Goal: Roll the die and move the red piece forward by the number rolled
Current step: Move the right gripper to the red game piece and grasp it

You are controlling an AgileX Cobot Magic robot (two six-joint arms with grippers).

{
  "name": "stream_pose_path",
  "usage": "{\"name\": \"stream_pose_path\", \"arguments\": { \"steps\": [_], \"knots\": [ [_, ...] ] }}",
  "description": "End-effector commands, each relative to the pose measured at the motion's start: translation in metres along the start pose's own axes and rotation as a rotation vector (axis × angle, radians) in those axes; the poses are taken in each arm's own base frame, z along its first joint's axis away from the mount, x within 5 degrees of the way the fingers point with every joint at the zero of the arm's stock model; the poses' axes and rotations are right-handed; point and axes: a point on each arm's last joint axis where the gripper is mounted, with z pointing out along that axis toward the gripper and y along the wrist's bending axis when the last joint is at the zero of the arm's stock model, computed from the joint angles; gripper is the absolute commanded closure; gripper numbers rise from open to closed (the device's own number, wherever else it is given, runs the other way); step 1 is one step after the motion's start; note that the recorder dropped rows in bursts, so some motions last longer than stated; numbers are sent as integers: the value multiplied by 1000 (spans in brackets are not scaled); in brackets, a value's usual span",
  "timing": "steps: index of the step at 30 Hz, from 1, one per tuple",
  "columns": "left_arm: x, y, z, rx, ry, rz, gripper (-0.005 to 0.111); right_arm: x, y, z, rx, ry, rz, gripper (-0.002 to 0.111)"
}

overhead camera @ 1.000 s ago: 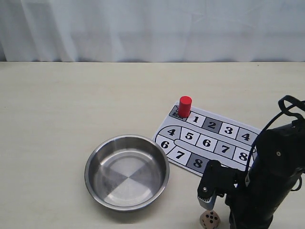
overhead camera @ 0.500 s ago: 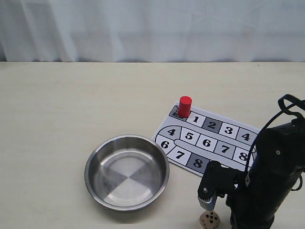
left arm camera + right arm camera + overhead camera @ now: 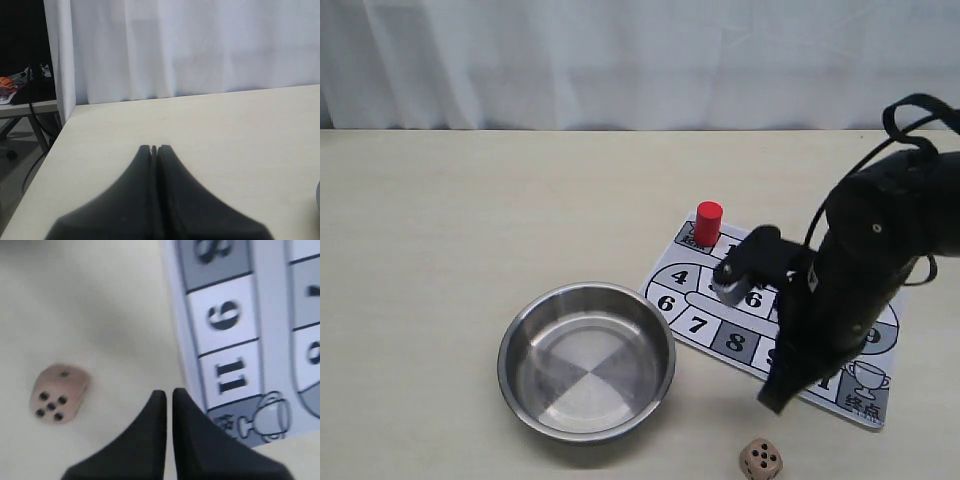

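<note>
die (image 3: 760,459) lies loose on the table (image 3: 470,200) up front, five pips showing; my right gripper (image 3: 772,402), clenched empty, hangs just beyond at the edge of the board (image 3: 695,325); red piece (image 3: 708,222) stands upright on the board's far corner. my left gripper (image 3: 155,148) is pinched closed.

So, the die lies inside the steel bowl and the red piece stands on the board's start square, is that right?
Not quite: the exterior view shows the die on the table, outside the steel bowl; the red piece is as you say.
</note>
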Motion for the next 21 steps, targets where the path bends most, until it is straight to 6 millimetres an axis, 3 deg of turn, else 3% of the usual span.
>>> {"name": "stream_pose_path", "arguments": {
  "steps": [1, 7, 10, 15, 17, 21],
  "knots": [
    [0, 0, 0, 0, -11, -8, 107, -19, -29, -15, 127, -179, 211, 104],
    [0, 0, 0, 0, -11, -8, 107, -32, -58, -22, 161, -438, 331, 102],
    [0, 0, 0, 0, -11, -8, 107, -38, -69, -24, 173, -493, 353, 89],
    [0, 0, 0, 0, -11, -8, 107, -63, -81, -22, 144, -522, 412, 57],
    [0, 0, 0, 0, -11, -8, 107, -74, -86, -19, 137, -531, 423, 51],
    [0, 0, 0, 0, -11, -8, 107, -93, -95, -11, 139, -539, 423, 51]
  ]
}}
